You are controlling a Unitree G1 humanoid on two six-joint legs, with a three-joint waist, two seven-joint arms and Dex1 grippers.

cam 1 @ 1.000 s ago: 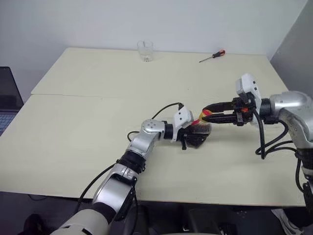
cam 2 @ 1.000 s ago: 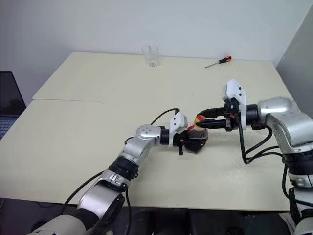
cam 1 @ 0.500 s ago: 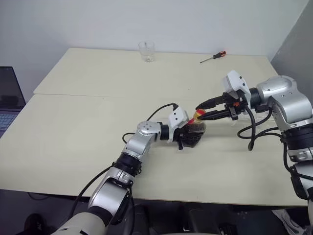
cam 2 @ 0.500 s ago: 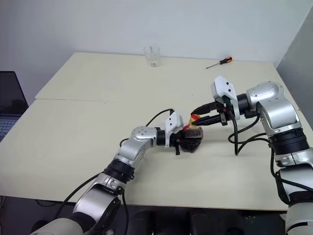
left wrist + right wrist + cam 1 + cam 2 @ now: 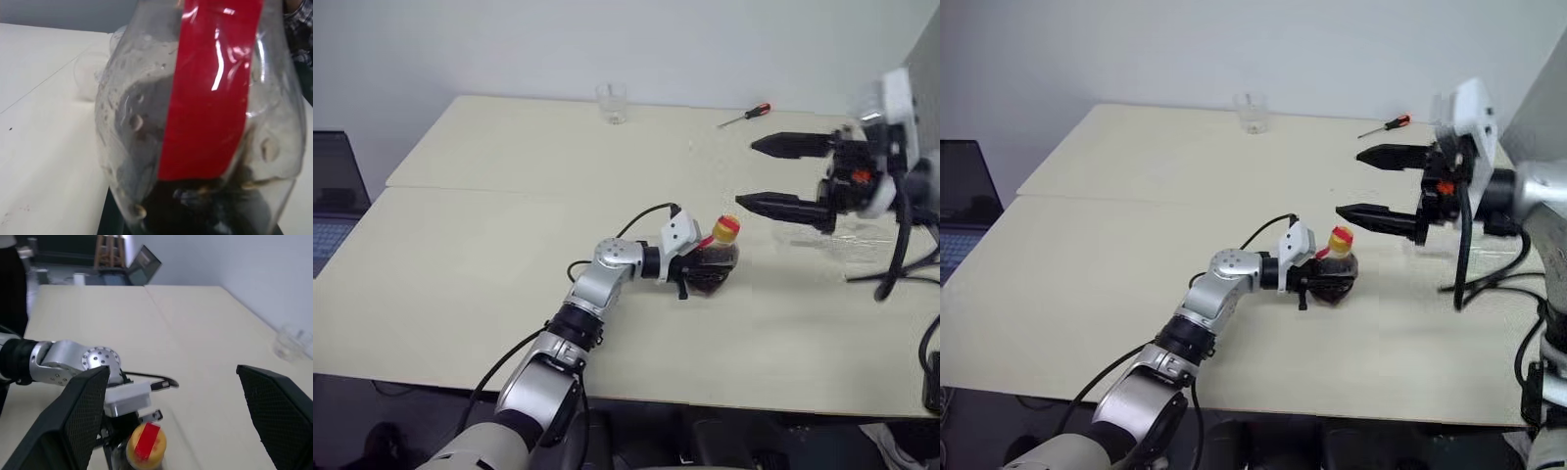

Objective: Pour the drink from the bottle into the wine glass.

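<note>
At the far left edge a laptop sits beside the table. Mid-table, the left gripper is clamped around the bottle, yellow cap on, dark drink low inside. A tumbler stands at the far edge. Rightward, the right gripper hangs above the table with jaws spread wide, holding nothing. Beneath it lies something clear, possibly the wine glass. A screwdriver lies beyond.

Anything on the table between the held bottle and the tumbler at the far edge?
No. In the left eye view the table is bare between the bottle and the tumbler.
</note>
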